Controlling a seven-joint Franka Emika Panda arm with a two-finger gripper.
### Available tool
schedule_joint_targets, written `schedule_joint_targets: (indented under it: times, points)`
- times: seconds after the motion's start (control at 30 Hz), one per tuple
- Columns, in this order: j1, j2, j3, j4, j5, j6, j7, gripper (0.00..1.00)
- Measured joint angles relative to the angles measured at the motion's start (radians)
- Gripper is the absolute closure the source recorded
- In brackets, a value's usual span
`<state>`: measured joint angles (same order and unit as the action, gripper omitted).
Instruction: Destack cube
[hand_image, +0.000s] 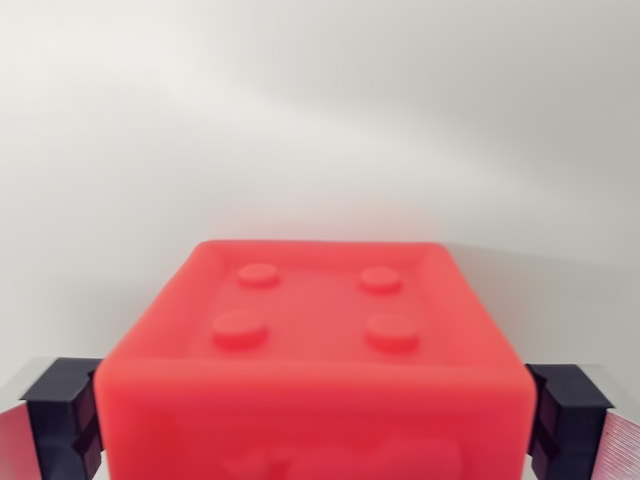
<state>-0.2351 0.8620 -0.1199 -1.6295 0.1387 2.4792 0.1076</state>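
A red cube (315, 350) with four round studs on its top face fills the lower middle of the wrist view. My gripper (315, 420) straddles it: the dark left finger pad (65, 415) lies against the cube's left side and the dark right finger pad (565, 415) against its right side. The jaws are shut on the cube. Whatever lies under the cube is hidden by it, so I cannot tell whether it rests on another cube or hangs in the air.
A plain white surface (320, 120) stretches behind and around the cube, blurred and featureless.
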Motion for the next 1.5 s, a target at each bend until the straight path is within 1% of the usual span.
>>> schedule_joint_targets:
  times: [0.23,0.53,0.93,1.23,1.5]
  points:
    - [0.000,-0.007,-0.001,-0.001,0.000,-0.004,0.000,0.00]
    - [0.003,-0.049,-0.005,-0.017,0.000,-0.028,0.000,0.00]
    - [0.012,-0.122,-0.016,-0.038,-0.004,-0.080,0.001,0.00]
    - [0.019,-0.187,-0.026,-0.047,-0.011,-0.135,0.004,0.00]
    - [0.027,-0.249,-0.037,-0.048,-0.018,-0.196,0.008,0.00]
